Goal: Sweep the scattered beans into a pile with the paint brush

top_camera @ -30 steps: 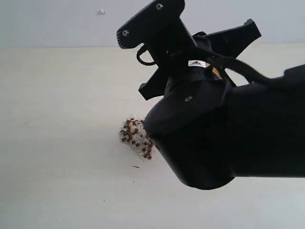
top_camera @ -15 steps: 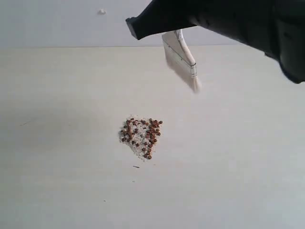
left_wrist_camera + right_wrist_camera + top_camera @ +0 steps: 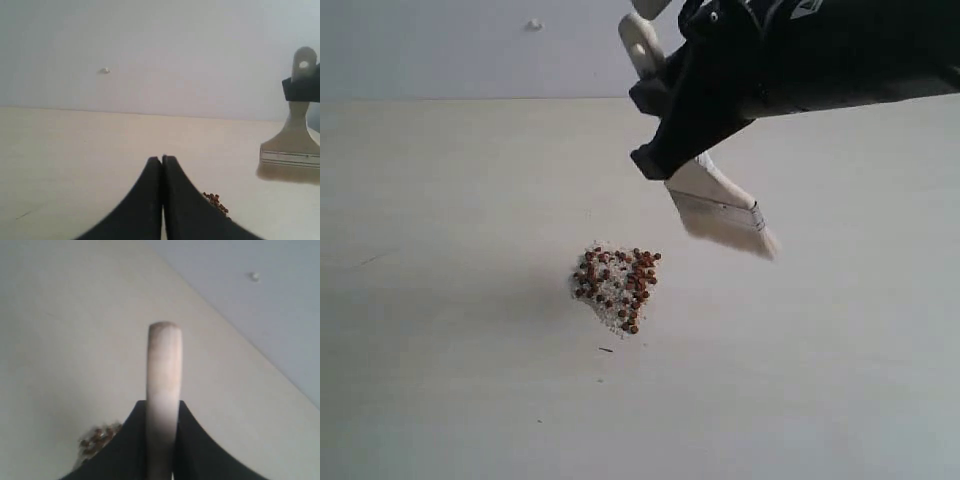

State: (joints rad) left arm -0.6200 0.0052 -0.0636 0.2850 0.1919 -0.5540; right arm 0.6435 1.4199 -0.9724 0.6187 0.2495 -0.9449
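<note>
Left tool (image 3: 163, 161): both fingers pressed flat together, nothing between them, held nearly level well above the table (image 3: 440, 300) on the near side of the pile. Wall (image 3: 440, 50) behind the table's far edge carries one small white speck (image 3: 533, 24). The beans (image 3: 616, 288) sit in one tight heap, reddish-brown and mixed with pale crumbs (image 3: 608, 312), about mid-table and well away from the far edge; in the left wrist view only a few show, just beside the closed fingers. The paint brush (image 3: 705, 185) is to the right of the heap and apart from it, tilted, with the handle end up toward the far edge and the off-white bristles pointing down and to the right. The bristles are blurred, so I cannot tell if the tips touch the table. Silver ferrule visible, and the hole at the handle end shows in the left wrist view; no stamp readable. Right tool (image 3: 660, 150) is clamped on the brush handle, black fingers on either side of the wood in the right wrist view. A white label (image 3: 805, 8) on the right arm is cut off by the frame and too small to read.
</note>
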